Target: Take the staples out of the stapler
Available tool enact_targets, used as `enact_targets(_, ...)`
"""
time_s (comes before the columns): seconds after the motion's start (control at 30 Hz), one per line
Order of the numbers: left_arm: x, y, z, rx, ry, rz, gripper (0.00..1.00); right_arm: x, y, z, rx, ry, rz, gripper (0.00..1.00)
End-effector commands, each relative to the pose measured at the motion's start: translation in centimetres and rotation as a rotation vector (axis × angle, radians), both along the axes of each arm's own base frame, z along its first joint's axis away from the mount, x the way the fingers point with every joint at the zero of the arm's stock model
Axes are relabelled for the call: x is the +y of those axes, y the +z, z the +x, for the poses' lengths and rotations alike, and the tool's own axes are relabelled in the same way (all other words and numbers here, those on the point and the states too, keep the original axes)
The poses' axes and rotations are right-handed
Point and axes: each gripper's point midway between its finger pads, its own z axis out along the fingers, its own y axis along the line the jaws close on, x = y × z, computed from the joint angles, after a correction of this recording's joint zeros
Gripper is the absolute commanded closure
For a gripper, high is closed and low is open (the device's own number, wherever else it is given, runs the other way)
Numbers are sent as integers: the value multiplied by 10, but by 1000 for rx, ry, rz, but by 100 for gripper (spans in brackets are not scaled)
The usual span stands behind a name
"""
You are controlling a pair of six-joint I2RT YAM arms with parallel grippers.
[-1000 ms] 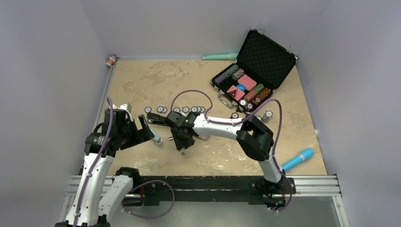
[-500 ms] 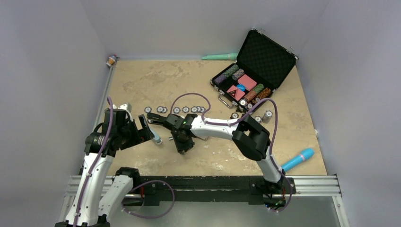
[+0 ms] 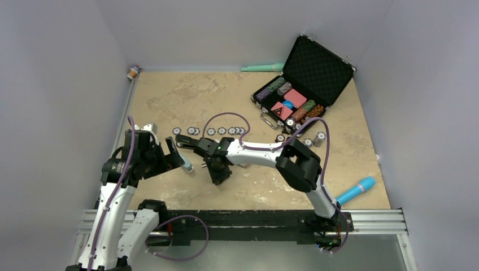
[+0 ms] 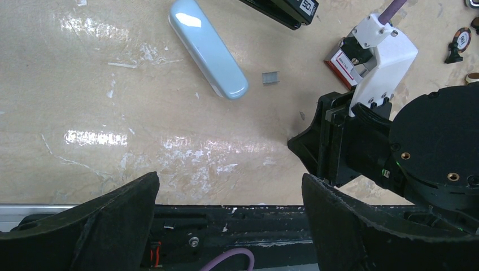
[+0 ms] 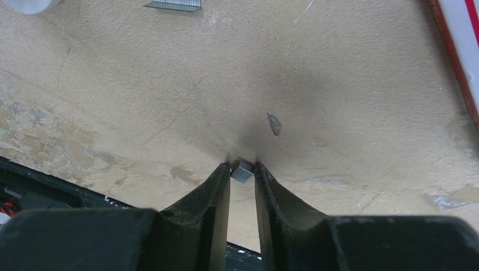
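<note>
The black stapler (image 3: 191,143) lies on the table between my two grippers; its end shows at the top of the left wrist view (image 4: 282,8). My right gripper (image 5: 243,167) is shut on a small grey strip of staples (image 5: 243,171), pinched at the fingertips right at the table surface. In the top view the right gripper (image 3: 219,176) points down just in front of the stapler. A second loose staple strip (image 4: 270,78) lies next to the light-blue block (image 4: 208,48); it also shows in the right wrist view (image 5: 172,5). My left gripper (image 4: 229,186) is open and empty, left of the stapler.
A red-and-white box (image 4: 342,62) lies under the right wrist. A row of poker chips (image 3: 212,131) runs behind the stapler. An open chip case (image 3: 299,84) stands at the back right. A blue-and-pink cylinder (image 3: 356,190) lies at the front right, a green tube (image 3: 262,67) at the back wall.
The right arm's elbow has shifted a little to the left and its gripper has settled lower at the table. The left arm and the stapler have not moved.
</note>
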Motion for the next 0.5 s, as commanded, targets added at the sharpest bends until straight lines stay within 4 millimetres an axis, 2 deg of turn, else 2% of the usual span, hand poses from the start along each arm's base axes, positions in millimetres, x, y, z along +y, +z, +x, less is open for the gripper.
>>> enact_targets(0.0,-1,4,5,-32,8,-12,0,1,-3,-2,2,9,-14,75)
enact_targets(0.17,-1,4,5,-33,7,-13,0,1,3,1,-18,7,-20,77)
enact_targets(0.47,-1,4,5,-29,7,-12,0,7,30,4,-52,17,38,82)
